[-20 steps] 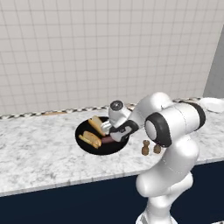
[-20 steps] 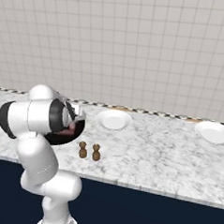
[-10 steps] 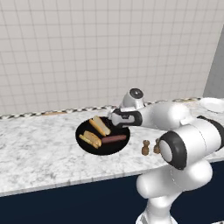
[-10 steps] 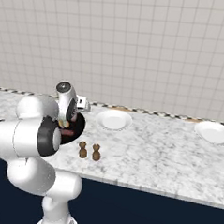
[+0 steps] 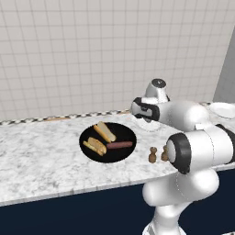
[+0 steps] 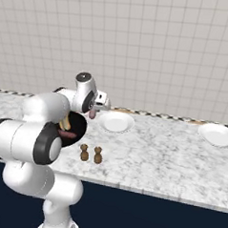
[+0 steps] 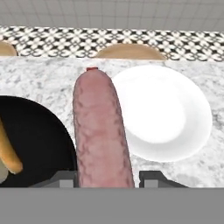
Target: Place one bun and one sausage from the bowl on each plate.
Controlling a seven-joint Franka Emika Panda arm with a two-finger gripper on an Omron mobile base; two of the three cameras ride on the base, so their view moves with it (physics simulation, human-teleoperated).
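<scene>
Pinkish sausage [image 7: 100,131] was clamped between the fingers of the gripper [image 7: 107,178], held above the marble counter [image 7: 48,78] between the black bowl [image 7: 39,144] and the nearer white plate [image 7: 164,113]; two buns [image 5: 100,139] and the darker sausage [image 5: 119,145] lay in the bowl

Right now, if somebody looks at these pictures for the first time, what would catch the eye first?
The pink sausage held in the gripper, hanging over the counter between the black bowl and the near white plate. Next, the bowl itself, with two buns and a darker sausage inside. Two small brown shakers stand beside it.
</scene>
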